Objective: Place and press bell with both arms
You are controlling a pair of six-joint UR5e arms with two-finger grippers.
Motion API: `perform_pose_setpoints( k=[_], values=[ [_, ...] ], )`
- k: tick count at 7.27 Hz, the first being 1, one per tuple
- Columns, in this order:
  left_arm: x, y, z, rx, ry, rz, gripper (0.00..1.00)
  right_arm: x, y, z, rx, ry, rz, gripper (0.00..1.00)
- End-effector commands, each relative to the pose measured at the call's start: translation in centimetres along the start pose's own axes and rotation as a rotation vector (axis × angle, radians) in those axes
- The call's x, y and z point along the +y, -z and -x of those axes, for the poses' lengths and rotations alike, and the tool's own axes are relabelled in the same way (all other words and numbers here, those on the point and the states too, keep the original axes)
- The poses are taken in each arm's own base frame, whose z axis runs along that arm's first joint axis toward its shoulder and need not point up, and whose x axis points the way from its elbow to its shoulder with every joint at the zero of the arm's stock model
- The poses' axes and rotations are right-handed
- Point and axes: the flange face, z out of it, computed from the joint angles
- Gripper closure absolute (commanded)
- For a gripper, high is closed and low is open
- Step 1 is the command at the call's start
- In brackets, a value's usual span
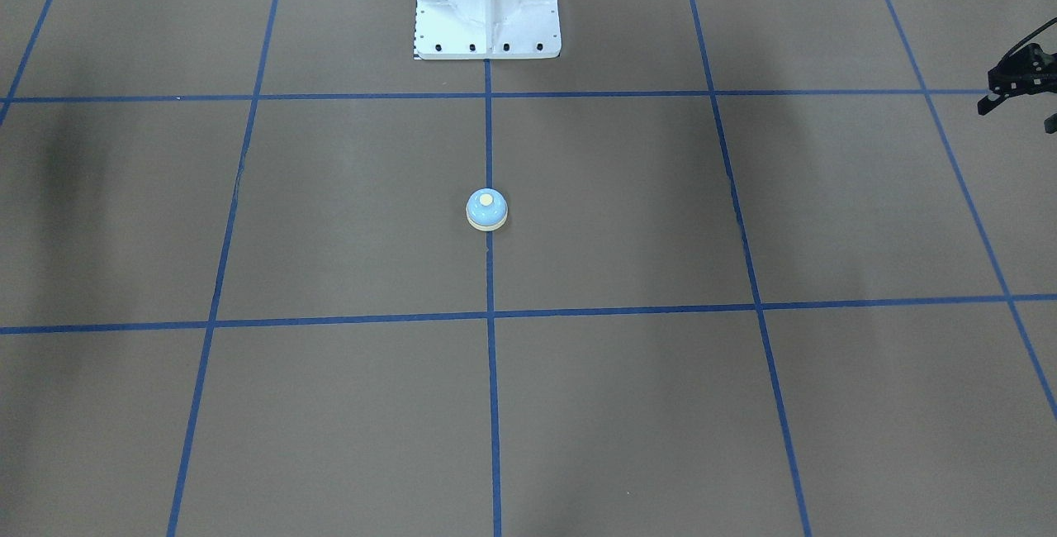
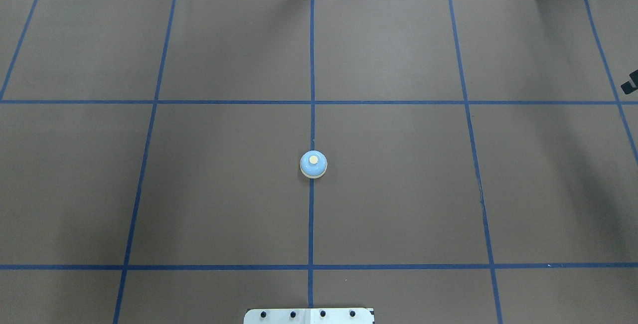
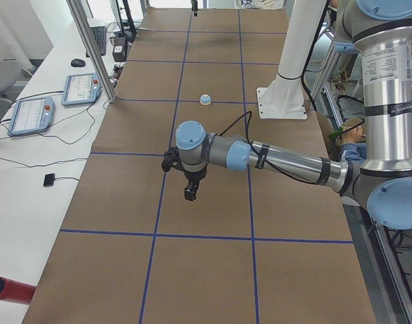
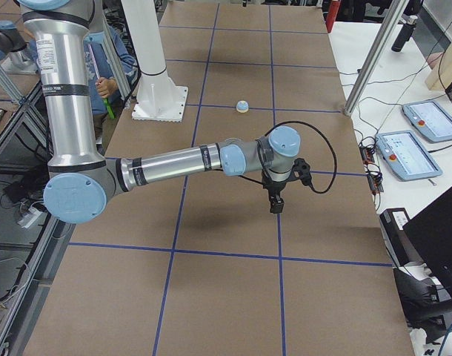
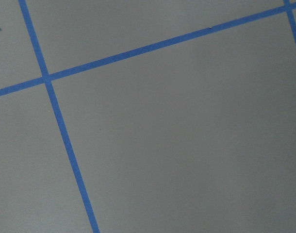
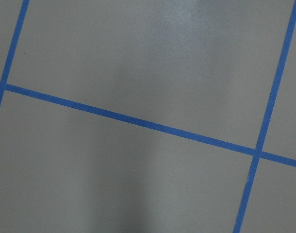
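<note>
The bell (image 1: 486, 210), a light-blue dome with a cream rim and cream button, stands upright on the centre tape line of the brown table; it also shows in the overhead view (image 2: 313, 164). Both grippers are far from it, out over the table's two ends. My left gripper (image 3: 190, 191) hangs pointing down above the table, and only its black edge shows in the front-facing view (image 1: 1017, 78). My right gripper (image 4: 275, 205) hangs the same way, with a sliver in the overhead view (image 2: 630, 82). Both are open. Both wrist views show only table and tape.
The white bolted pedestal (image 1: 487, 16) stands behind the bell. Metal frame posts (image 3: 91, 47) (image 4: 374, 59) rise at the table's far edge. Teach pendants (image 3: 82, 88) (image 4: 407, 154) and cables lie on the white bench beyond. A person (image 4: 111, 63) sits behind the robot.
</note>
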Motion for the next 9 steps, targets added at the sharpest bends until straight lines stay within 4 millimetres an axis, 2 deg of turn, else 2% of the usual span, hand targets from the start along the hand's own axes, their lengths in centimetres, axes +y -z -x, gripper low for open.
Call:
perform_pose_setpoints(
  k=[1,4,6,9],
  values=[
    [-0.1,0.6,-0.7,0.003,-0.01,-0.011,0.0,-0.3,-0.9,-0.8,-0.001,-0.006,0.015,0.0],
    [-0.1,0.7,-0.8,0.003,-0.015,-0.015,0.0,-1.2,-1.0,-0.7,-0.001,-0.015,0.018,0.0],
    [-0.1,0.7,-0.7,0.0,-0.012,-0.013,0.0,-2.8,-1.4,-0.6,-0.003,-0.014,0.023,0.0],
    [-0.2,0.7,-0.8,0.001,-0.01,-0.014,0.0,-2.4,-1.5,-0.9,-0.004,-0.019,0.025,0.0]
  ],
)
